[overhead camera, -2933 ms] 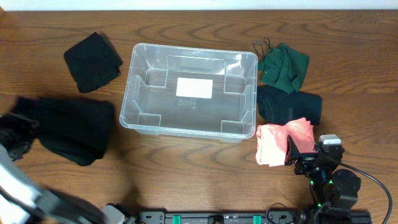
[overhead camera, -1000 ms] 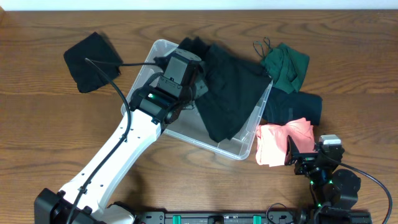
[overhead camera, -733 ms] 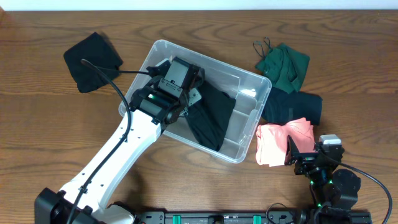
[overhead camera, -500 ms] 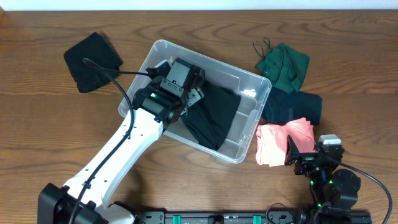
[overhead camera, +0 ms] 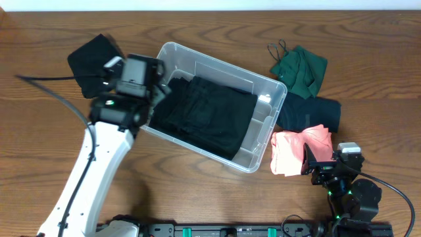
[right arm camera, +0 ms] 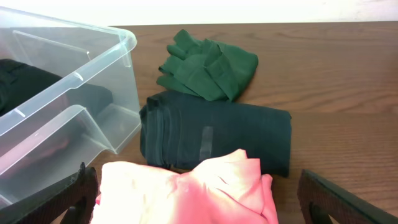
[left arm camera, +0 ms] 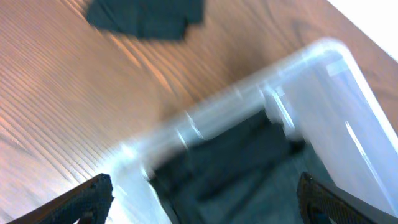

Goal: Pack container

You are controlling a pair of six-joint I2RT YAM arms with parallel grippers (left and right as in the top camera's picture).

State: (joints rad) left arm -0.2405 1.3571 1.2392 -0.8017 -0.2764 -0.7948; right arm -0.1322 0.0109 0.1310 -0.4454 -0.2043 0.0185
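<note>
The container (overhead camera: 227, 60), a clear plastic bin, sits skewed on the wood table. A black garment (overhead camera: 207, 118) lies spread inside it. My left gripper (overhead camera: 160, 89) hovers at the bin's left end, open and empty. In the left wrist view, which is blurred, the left gripper (left arm camera: 205, 202) looks down over the container's rim (left arm camera: 205, 118) and the black garment (left arm camera: 236, 168). My right gripper (right arm camera: 199, 208) stands open above a pink cloth (right arm camera: 186, 193) without closing on it. It shows at the lower right in the overhead view (overhead camera: 314, 161).
A folded black cloth (overhead camera: 92, 56) lies left of the bin. Right of it are a green garment (overhead camera: 301, 69), a folded dark cloth (overhead camera: 306, 112) and the pink cloth (overhead camera: 296, 150). The right wrist view shows the green garment (right arm camera: 208, 62) and dark cloth (right arm camera: 217, 140).
My left gripper opened and let go of the black garment, which now lies flat in the container. The gripper then drew back to the bin's left end. The right arm stayed still.
</note>
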